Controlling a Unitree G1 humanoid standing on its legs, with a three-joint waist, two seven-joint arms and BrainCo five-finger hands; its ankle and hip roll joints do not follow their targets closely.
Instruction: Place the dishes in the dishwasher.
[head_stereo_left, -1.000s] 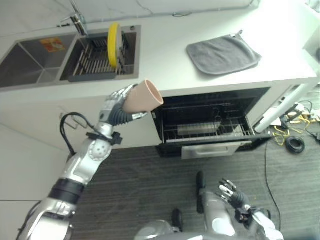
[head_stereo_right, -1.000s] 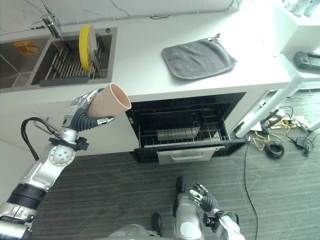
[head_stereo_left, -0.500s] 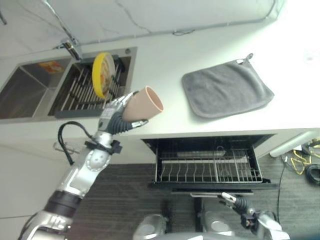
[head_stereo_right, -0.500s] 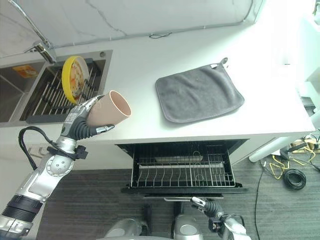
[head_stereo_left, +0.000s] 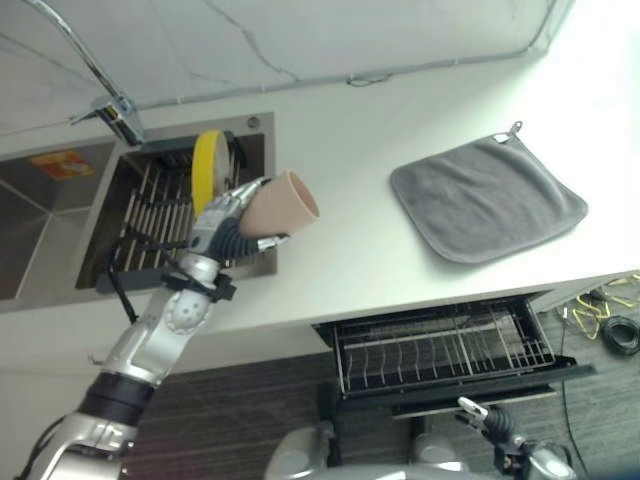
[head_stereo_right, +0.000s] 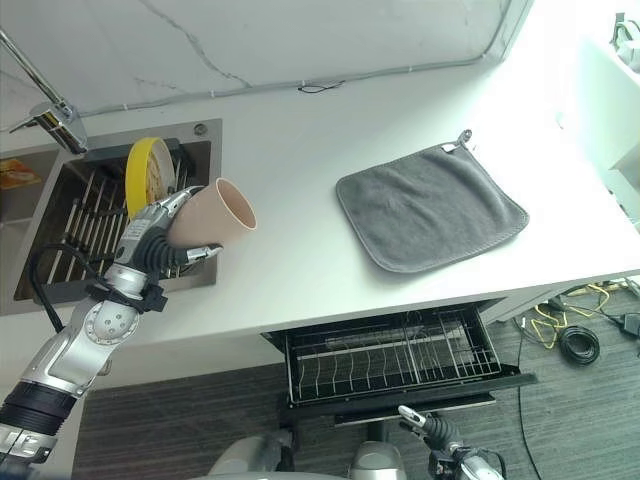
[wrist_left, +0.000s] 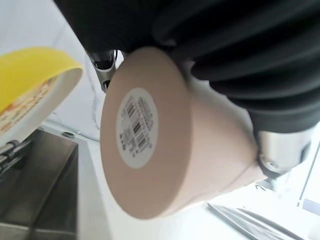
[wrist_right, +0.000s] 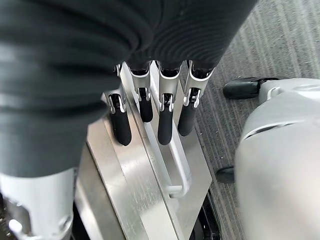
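A white bench (head_stereo_right: 300, 190) runs the width of the kitchen, its front edge at 6 o'clock overhanging the dishwasher (head_stereo_right: 400, 385), whose door hangs down and whose wire rack (head_stereo_right: 390, 352) is pulled out over the floor. At 9 o'clock a sink (head_stereo_right: 200, 130) holds a drying rack (head_stereo_left: 150, 210) with a yellow plate (head_stereo_right: 147, 172) standing on edge; a grey cloth (head_stereo_right: 430, 205) lies at 3 o'clock.

The left hand (head_stereo_left: 225, 215) holds a beige cup (head_stereo_left: 278, 205) on its side above the bench top, fingers curled round the cup's body, mouth toward 3 o'clock, the plate just behind at 10 o'clock. The right hand (wrist_right: 150, 110) hangs low over the open door, its fingers (wrist_right: 165, 129) straight and holding nothing.

By the look of it the job is barely begun: nothing can be made out in the rack, the cup is in transit and the plate waits in the sink. The rack lies toward 5 o'clock of the cup, beyond the bench lip, which the cup must probably clear before descending. The way there looks open.
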